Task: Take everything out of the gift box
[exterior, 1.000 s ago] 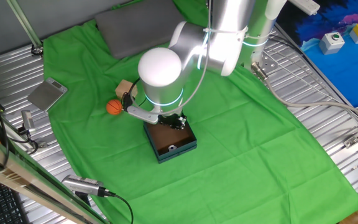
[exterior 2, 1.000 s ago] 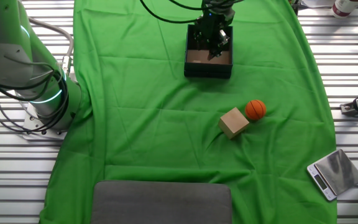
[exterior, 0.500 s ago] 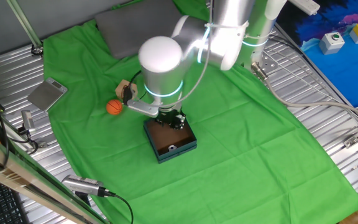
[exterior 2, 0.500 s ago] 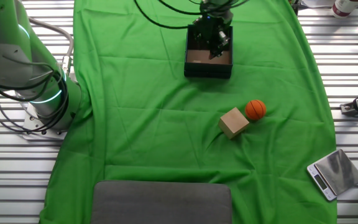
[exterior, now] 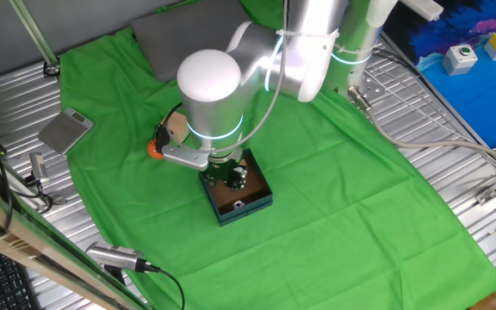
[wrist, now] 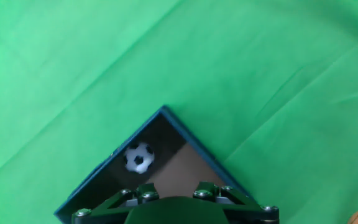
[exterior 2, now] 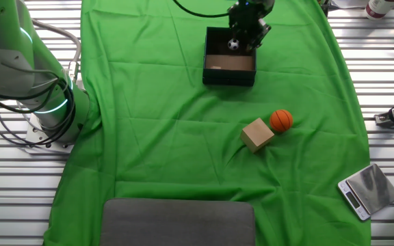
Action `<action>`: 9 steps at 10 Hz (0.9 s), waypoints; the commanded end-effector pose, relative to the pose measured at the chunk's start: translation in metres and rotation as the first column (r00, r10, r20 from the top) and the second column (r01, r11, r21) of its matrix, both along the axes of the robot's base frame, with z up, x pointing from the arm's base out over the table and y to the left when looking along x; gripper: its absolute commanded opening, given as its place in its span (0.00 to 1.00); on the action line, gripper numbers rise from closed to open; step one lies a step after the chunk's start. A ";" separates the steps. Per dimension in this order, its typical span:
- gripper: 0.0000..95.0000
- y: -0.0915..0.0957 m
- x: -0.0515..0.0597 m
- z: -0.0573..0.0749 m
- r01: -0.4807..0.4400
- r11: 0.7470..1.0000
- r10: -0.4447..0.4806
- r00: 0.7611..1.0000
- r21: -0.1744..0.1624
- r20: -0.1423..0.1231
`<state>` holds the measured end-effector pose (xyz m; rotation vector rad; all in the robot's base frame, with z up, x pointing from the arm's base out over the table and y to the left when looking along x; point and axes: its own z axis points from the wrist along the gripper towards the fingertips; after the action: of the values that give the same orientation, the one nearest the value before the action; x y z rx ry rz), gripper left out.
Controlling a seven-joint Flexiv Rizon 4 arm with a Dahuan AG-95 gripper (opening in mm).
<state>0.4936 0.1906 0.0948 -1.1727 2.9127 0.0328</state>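
Note:
The gift box (exterior: 250, 205) (exterior 2: 213, 74) (wrist: 92, 186) sits on the green cloth, teal outside and brown inside. A tiny soccer ball (exterior: 238, 205) (exterior 2: 233, 45) (wrist: 139, 157) lies in it against one wall. My gripper (exterior: 235, 178) (exterior 2: 247, 33) (wrist: 176, 196) hangs just above the box, fingers close together, with nothing between them. A wooden cube (exterior 2: 257, 134) (exterior: 176, 127) and the orange ball (exterior 2: 281, 120) (exterior: 153, 149) rest on the cloth outside the box, partly hidden by the arm in one fixed view.
A grey pad (exterior: 192, 34) (exterior 2: 178, 222) lies at one end of the cloth. A small silver scale (exterior: 65, 131) (exterior 2: 366, 190) sits across the edge of the cloth. The arm's base (exterior 2: 43, 109) stands at the cloth's edge.
The gripper has risen out of the box and shifted slightly sideways. The soccer ball in the box now shows in the other fixed view. The cube and orange ball on the cloth have not moved.

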 end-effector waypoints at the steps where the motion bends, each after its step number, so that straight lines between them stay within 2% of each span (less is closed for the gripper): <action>1: 0.40 0.002 0.006 0.004 0.009 1.000 -0.009 1.000 0.004 0.018; 5: 0.40 0.006 0.007 0.000 0.031 1.000 -0.031 0.999 0.004 0.020; 9: 0.40 0.017 0.009 -0.009 0.058 0.998 -0.058 0.998 -0.004 0.023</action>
<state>0.5019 0.2101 0.0835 -1.0814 2.9293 0.0137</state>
